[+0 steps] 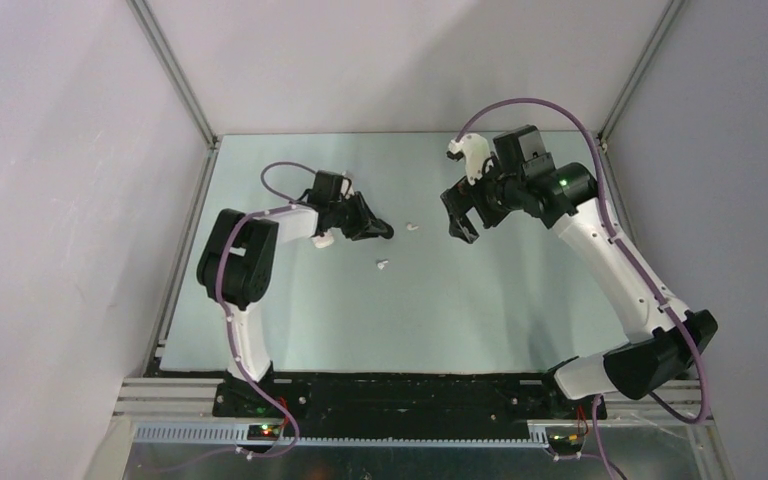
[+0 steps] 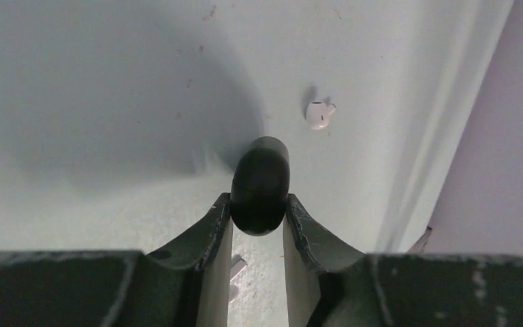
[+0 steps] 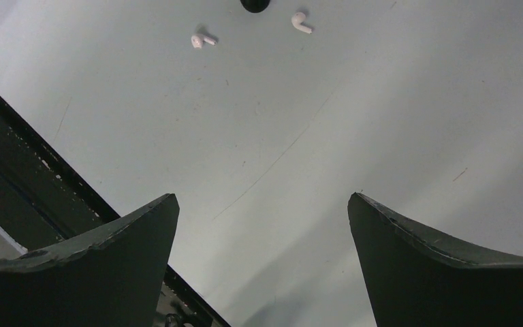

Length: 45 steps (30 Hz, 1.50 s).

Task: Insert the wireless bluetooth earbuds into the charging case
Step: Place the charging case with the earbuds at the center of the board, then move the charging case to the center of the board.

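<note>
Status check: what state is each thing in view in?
Left gripper: shut on the black oval object.
Right gripper: open, empty.
Farther tiny white plastic earbud: loose on the pale table.
Nearer tiny white plastic earbud: loose on the table, ungripped.
Black oval object: held in the left gripper.

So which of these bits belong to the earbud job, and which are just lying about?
Job: near earbud; far earbud.
Unsorted: black oval object, clamped in the left end effector, purpose unclear.
</note>
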### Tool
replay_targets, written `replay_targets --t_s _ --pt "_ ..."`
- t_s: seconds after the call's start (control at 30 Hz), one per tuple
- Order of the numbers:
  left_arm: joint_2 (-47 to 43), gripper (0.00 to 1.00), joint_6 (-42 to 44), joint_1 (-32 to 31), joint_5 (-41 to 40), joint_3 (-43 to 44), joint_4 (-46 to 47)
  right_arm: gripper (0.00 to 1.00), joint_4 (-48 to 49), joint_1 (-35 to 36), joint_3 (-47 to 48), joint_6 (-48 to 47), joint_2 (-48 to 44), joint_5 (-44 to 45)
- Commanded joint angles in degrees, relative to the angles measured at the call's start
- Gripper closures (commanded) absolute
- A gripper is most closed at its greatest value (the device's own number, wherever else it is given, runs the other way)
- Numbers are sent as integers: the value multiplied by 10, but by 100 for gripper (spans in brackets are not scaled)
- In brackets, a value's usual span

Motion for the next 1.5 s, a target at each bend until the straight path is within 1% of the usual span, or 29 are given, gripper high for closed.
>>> replay_targets --t_s 0.0,0.03,0.07,0.1,0.17,0.4,0.43,0.47,0.5,0.53,0.63,0.73,0.77,0.87,0.97,1.0,1.03,1.07,1.13,1.17,1.2,1.23,1.27,1.3,1.33,1.37,1.4,1.43,1.47 --pt "-10 78 13 -4 -109 17 -97 1 6 -7 18 4 14 -21" --pt "-14 64 16 -4 -114 20 -103 1 7 -7 19 5 18 -24" --pt "-21 57 19 -6 -129 22 -121 1 9 -8 24 7 25 -28" --pt "-27 44 29 -6 -143 24 -127 1 9 -8 31 8 32 -31" --pt "-56 36 54 -6 -159 29 -148 1 9 -10 45 6 43 -37" --pt "-201 27 166 28 -197 72 -266 1 34 -33 82 12 97 -72" --pt "-217 14 199 39 -207 82 -274 1 45 -40 88 13 110 -78" --pt "-254 7 217 45 -208 84 -271 1 51 -44 90 12 116 -88" --pt "-299 2 265 52 -204 78 -254 1 65 -50 96 10 131 -93" --pt "-323 1 320 55 -204 72 -246 1 73 -52 99 5 137 -114" --pt "-425 0 383 59 -247 -13 -199 1 132 -56 91 -16 158 -155" --pt "-450 0 428 72 -262 -83 -223 1 199 -55 64 -17 188 -195" --pt "-446 0 430 76 -261 -87 -235 1 218 -53 66 -10 201 -198" --pt "-423 0 398 107 -234 -70 -297 0 214 -29 122 26 278 -169" --pt "-415 0 363 127 -254 -82 -274 1 205 -16 168 63 327 -141" --pt "-405 0 360 129 -284 -83 -268 1 213 -13 174 81 342 -142" --pt "-367 0 364 129 -291 -74 -280 2 217 -11 175 89 347 -138" --pt "-311 0 372 130 -292 -27 -328 2 224 -6 174 100 355 -131" --pt "-222 0 406 130 -232 65 -417 3 230 4 171 97 358 -102" --pt "-202 3 423 130 -185 84 -429 3 230 8 169 93 359 -99" --pt "-185 6 426 132 -166 92 -413 3 229 10 169 86 361 -98" --pt "-185 15 429 136 -137 84 -388 4 229 10 168 85 363 -98" --pt "-187 20 429 138 -128 61 -326 4 229 9 167 83 364 -94" --pt "-186 32 421 139 -136 52 -295 5 229 10 164 82 363 -90" --pt "-168 38 415 140 -150 55 -266 5 231 10 162 81 362 -77" --pt "-153 51 403 140 -185 87 -278 5 233 12 157 74 356 -71" --pt "-111 54 400 141 -196 109 -292 5 234 13 153 68 352 -63" --pt "-87 59 406 141 -206 162 -333 5 235 15 147 57 344 -59" --pt "-44 61 412 142 -211 187 -354 4 235 17 143 53 341 -52"
